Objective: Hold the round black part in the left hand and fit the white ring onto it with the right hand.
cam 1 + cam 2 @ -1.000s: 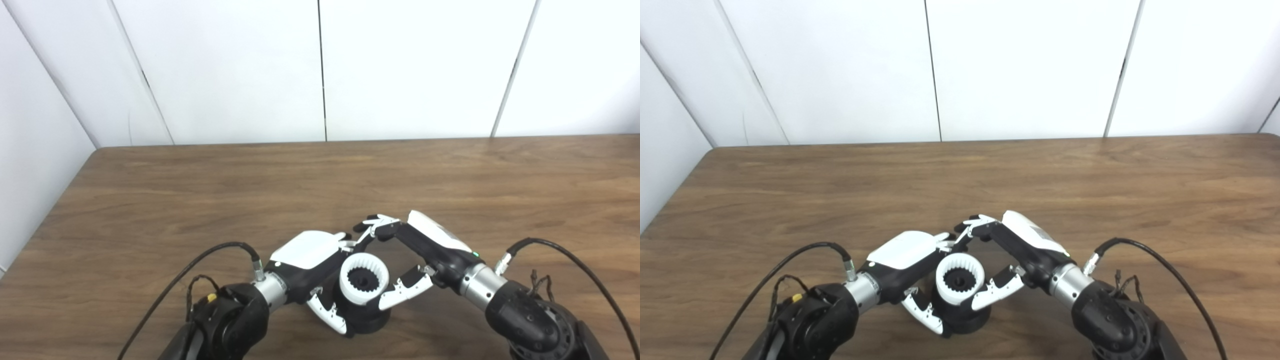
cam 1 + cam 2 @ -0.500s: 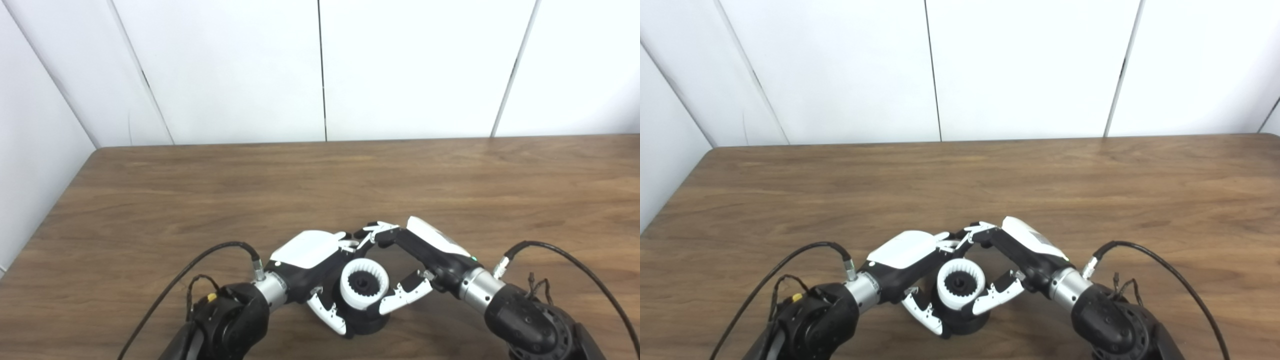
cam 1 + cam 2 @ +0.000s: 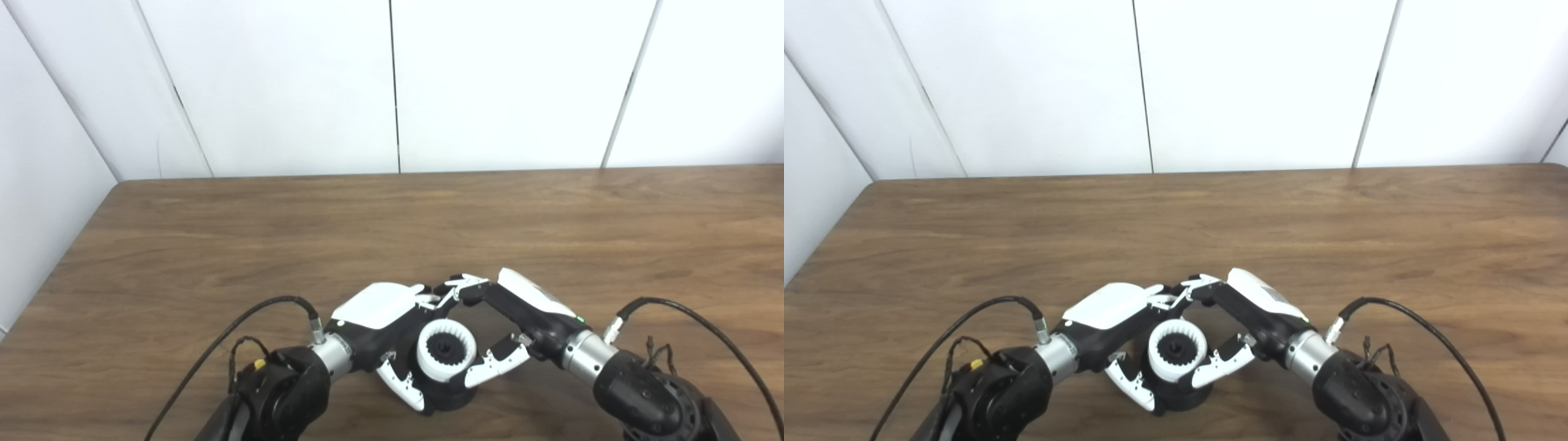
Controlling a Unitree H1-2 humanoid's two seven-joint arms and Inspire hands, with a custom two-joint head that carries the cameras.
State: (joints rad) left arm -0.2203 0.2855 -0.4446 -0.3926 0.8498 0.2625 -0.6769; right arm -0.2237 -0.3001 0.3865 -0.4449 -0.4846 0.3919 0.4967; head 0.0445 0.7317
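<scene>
Wood desk (image 3: 245, 233): left robot hand (image 3: 383, 318) gripping black part (image 3: 450, 398), right robot hand (image 3: 508, 318) pinching white ring (image 3: 446, 351); could jam if tilted.

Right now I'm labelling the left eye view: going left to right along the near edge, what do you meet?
Left hand → white ring, seated on the round black part → right hand.
</scene>
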